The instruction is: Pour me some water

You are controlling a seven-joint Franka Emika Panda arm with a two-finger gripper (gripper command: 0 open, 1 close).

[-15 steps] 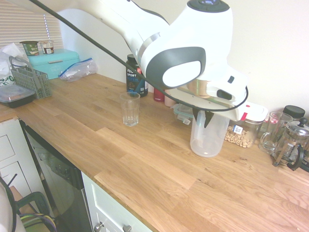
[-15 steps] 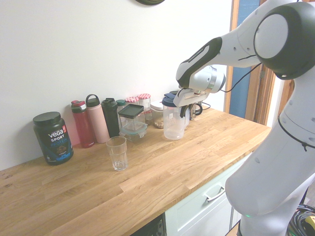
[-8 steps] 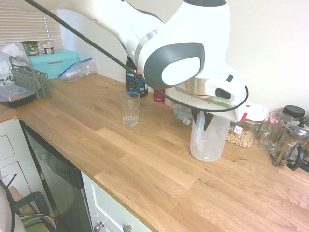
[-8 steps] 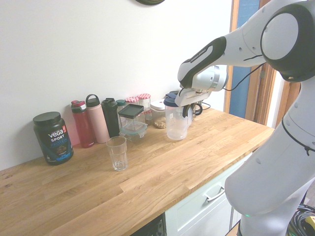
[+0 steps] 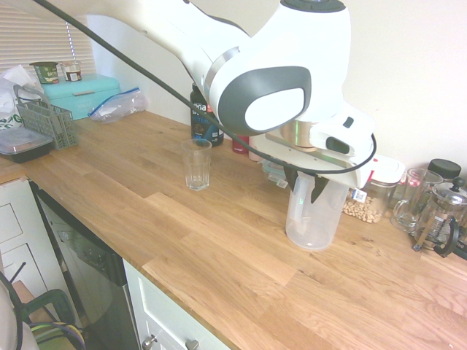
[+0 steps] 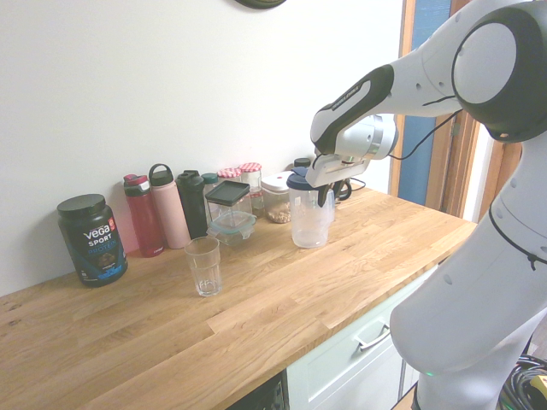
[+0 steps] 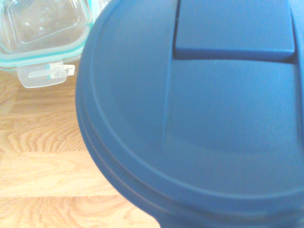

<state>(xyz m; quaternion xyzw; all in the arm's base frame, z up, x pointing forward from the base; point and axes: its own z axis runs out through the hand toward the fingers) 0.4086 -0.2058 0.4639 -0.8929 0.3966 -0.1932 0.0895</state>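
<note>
One clear pitcher (image 6: 308,218) with blue lid (image 7: 199,118) stands upright on the wooden surface (image 6: 256,316), long axis vertical. The claw (image 6: 323,190) sits at its lid and handle; can't tell if it's gripping. One empty glass (image 6: 203,266) stands well apart, near three bottles (image 6: 168,210).

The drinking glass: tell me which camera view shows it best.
The second exterior view: the drinking glass stands whole and unobstructed on the counter, well apart from the pitcher. The first exterior view also shows it whole, but farther back beside the arm. The wrist view shows none of it, only the pitcher's blue lid, a clear food container and the counter.
</note>
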